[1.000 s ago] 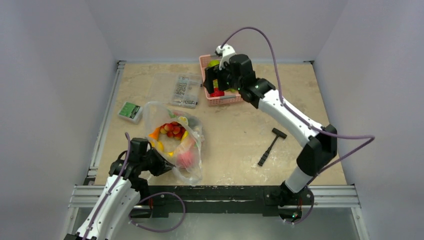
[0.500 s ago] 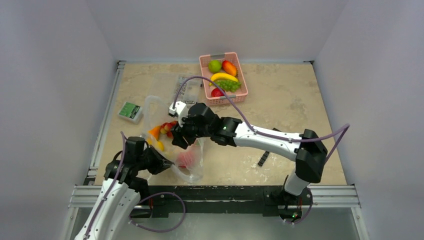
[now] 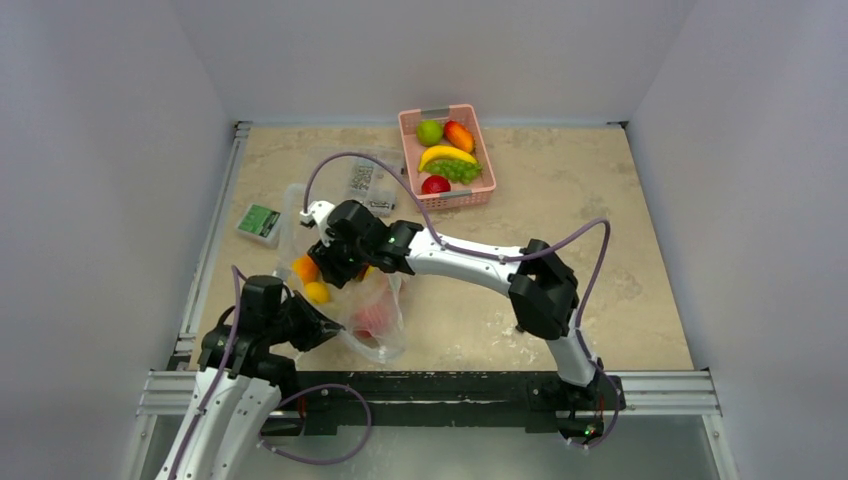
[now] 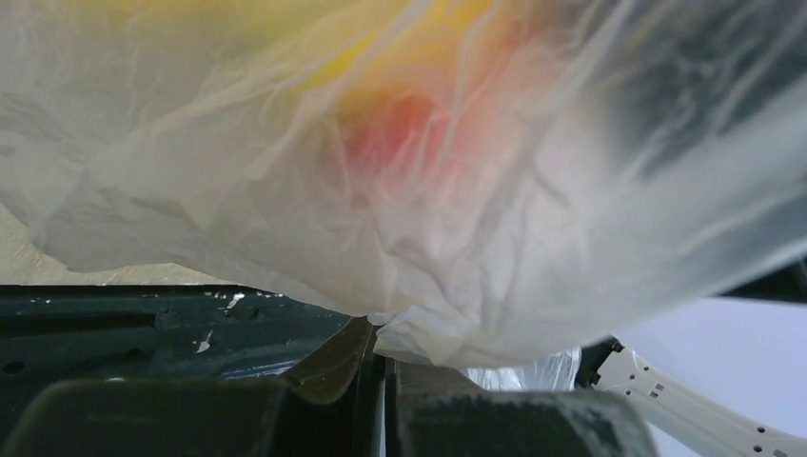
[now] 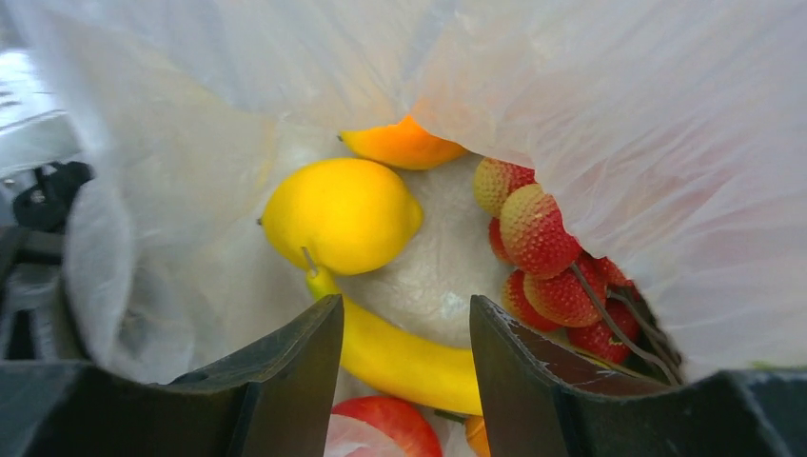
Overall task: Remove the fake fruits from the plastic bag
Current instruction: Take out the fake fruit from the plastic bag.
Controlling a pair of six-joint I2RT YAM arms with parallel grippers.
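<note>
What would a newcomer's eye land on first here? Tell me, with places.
The right gripper, open, reaches into the plastic bag at near left, over a yellow lemon and red lychees. The left gripper pinches the bag's near edge. A filled pink basket sits at the far edge.

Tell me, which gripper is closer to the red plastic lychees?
Right. Right gripper hovers open above the red plastic lychees; left gripper pinches the clear plastic bag's near edge.

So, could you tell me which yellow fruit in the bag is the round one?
The lemon, plump with a pointed tip; the other yellow one, the banana, is long and curved.
</note>
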